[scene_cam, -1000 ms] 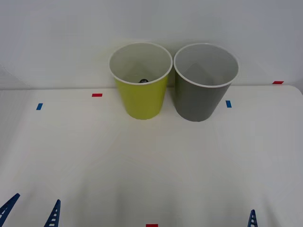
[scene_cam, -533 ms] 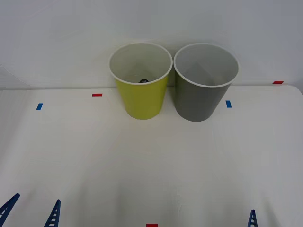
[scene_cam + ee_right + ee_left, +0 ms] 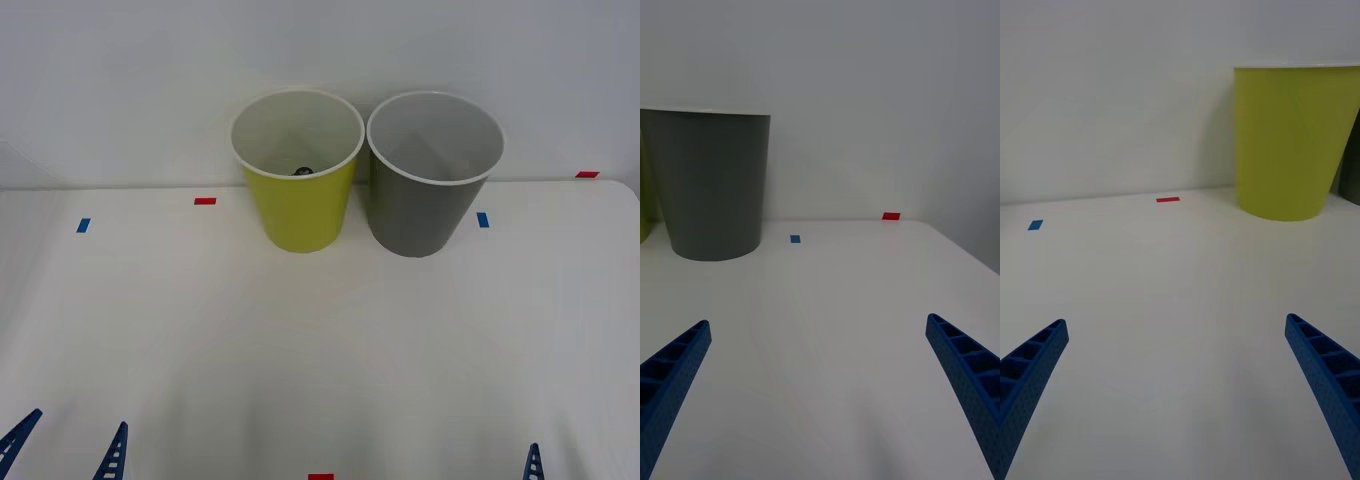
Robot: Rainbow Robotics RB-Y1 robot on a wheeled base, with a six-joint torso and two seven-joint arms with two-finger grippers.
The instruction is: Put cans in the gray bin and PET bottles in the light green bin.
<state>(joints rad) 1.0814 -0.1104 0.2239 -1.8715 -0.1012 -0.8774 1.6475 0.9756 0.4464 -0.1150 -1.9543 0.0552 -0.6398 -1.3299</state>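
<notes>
Raised over the table, both pincers [image 3: 65,452] [image 3: 820,390] agape, empty.

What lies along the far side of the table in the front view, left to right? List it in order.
Blue tape mark → red tape mark → light green bin → gray bin → blue tape mark → red tape mark.

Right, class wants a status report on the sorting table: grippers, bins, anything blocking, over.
Left gripper and right gripper open, raised over near table edge. Light green bin and gray bin upright, side by side. Small dark object inside green bin. Nothing blocking.
</notes>
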